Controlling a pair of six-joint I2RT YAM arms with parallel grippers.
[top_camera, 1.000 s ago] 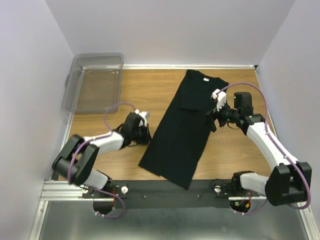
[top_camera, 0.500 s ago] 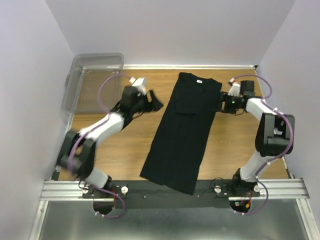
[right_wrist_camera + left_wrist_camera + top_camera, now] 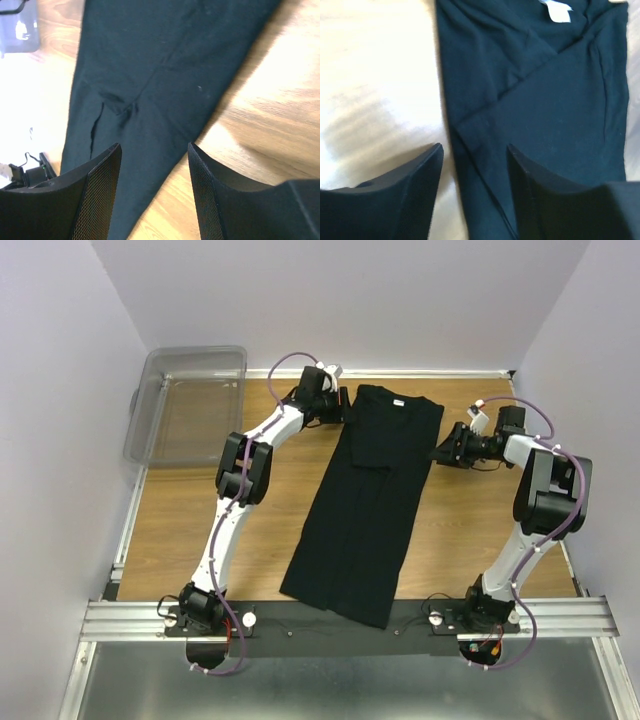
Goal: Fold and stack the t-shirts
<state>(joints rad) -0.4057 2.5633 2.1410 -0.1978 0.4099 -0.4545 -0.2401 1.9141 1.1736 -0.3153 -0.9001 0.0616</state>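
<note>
One black t-shirt (image 3: 365, 500) lies on the wooden table, folded lengthwise into a long strip, collar and white tag (image 3: 409, 399) at the far end. My left gripper (image 3: 343, 406) hovers at the strip's far left edge. In the left wrist view it (image 3: 474, 146) is open, its fingers astride the t-shirt's (image 3: 545, 100) left edge with nothing gripped. My right gripper (image 3: 441, 453) is at the strip's right edge below the shoulder. It (image 3: 154, 145) is open above the t-shirt's (image 3: 150, 60) edge and bare wood.
A clear plastic bin (image 3: 190, 405) stands at the far left corner, close to the left arm's reach. Walls close in the table on three sides. The metal rail (image 3: 340, 618) with the arm bases runs along the near edge, and the shirt's hem overlaps it.
The left arm has swung from the near left of the table out to the shirt's far left corner. The right gripper has drawn back off the cloth to its right edge.
</note>
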